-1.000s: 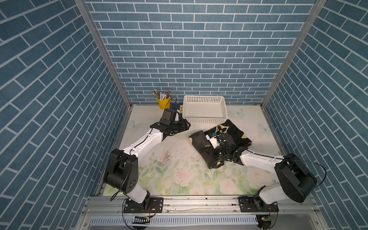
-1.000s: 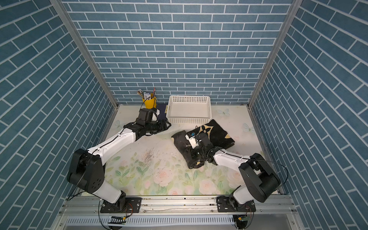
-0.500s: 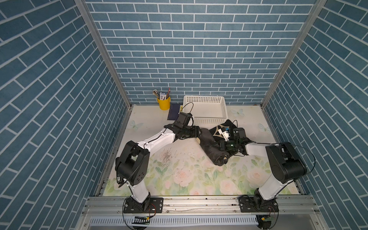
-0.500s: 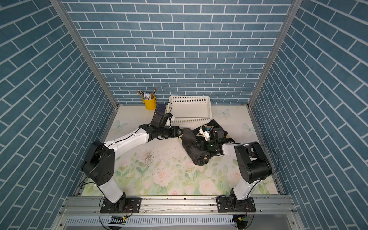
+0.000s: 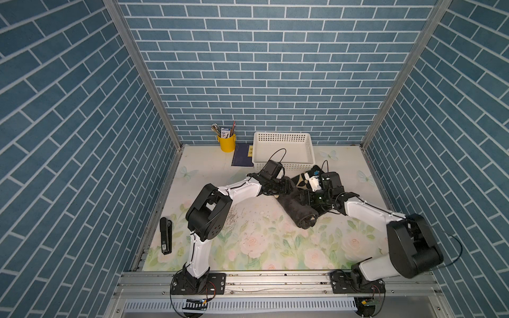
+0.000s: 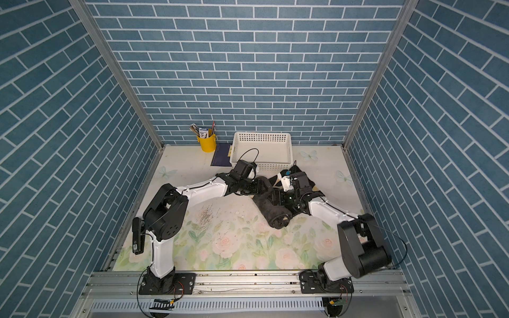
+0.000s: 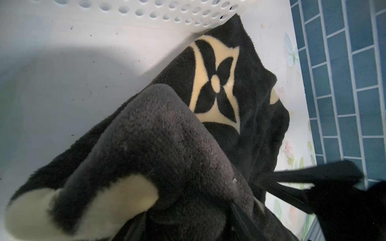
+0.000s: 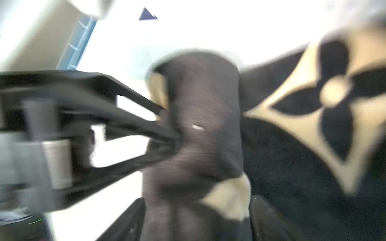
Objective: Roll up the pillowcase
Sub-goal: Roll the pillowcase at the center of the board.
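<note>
Close by the white basket (image 5: 283, 162), on the table (image 5: 248, 242), found the pillowcase (image 5: 298, 205) mostly wound into a thick roll, with a patterned flap lying flat toward the basket. Saw the left gripper (image 5: 281, 188) clamped on the roll's far end, probably to stop it unwinding. Noted the right gripper (image 5: 305, 198) closed on the roll's middle, gripping the cloth. Found both arms stretched low, forearms nearly level, converging on the cloth.

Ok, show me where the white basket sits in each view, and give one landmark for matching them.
Top views: white basket at the back wall, right of the yellow cup.
Left wrist: only its perforated wall, along the picture's upper edge.
Right wrist: not identifiable; blurred.
Shared landmark: the pillowcase.
</note>
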### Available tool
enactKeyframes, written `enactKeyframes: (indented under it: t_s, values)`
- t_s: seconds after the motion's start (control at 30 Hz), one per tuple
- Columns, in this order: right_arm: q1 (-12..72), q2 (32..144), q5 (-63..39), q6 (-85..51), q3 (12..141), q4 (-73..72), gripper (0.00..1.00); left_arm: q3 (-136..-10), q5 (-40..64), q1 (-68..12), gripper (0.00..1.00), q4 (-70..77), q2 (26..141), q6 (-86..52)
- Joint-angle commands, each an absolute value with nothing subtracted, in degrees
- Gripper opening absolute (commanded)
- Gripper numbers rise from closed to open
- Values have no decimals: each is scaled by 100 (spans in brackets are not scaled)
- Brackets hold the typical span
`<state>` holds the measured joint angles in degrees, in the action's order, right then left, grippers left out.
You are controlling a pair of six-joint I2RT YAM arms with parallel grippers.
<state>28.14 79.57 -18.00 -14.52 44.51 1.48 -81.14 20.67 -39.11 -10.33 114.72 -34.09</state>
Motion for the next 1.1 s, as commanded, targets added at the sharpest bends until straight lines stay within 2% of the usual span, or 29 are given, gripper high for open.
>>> enactKeyframes:
  t_s: [0.0, 0.03, 0.07, 0.23, 0.43, 0.5, 0.63, 0.7, 0.73, 0.77, 0.9, 1.07]
  values:
    - [3650, 7442, 647, -1038, 4484, 880, 93, -8197, 2156, -4025, 63, -1063, 11731, -3504]
    - [3973, 7382, 1121, -1028, 4477, 954, 93, -8215, 2169, -4025, 63, -1063, 11754, -3510]
    - [4231, 7379, 1511, -1009, 4474, 1008, 99, -8226, 2171, -4025, 63, -1061, 11773, -3501]
    - [5313, 8177, 3201, -627, 4681, 1116, 100, -8278, 2156, -4025, 63, -1089, 11795, -3491]
    - [5686, 9284, 4454, -685, 5007, 1224, 99, -8264, 2087, -4025, 64, -1133, 11713, -3475]
    - [5691, 9343, 4335, -694, 4989, 1185, 86, -8244, 2057, -4018, 64, -1133, 11665, -3486]
    - [5666, 9155, 3615, -713, 4832, 1012, 39, -8351, 2053, -3923, 65, -1182, 11481, -3521]
    - [5608, 9078, 3252, -756, 4787, 1029, 28, -8376, 2105, -3801, 68, -1144, 11284, -3591]
    - [5546, 9039, 3091, -838, 4747, 1046, 12, -8376, 2152, -3721, 69, -1118, 11159, -3632]
    - [5514, 8981, 2998, -899, 4706, 1027, 0, -8375, 2209, -3633, 70, -1087, 11054, -3672]
    - [5226, 8586, 2125, -1027, 4440, 781, 0, -8283, 2429, -3185, 72, -977, 10571, -3844]
    - [4410, 8092, 641, -1259, 4055, 346, 0, -7775, 2611, -2630, 74, -832, 9939, -3938]
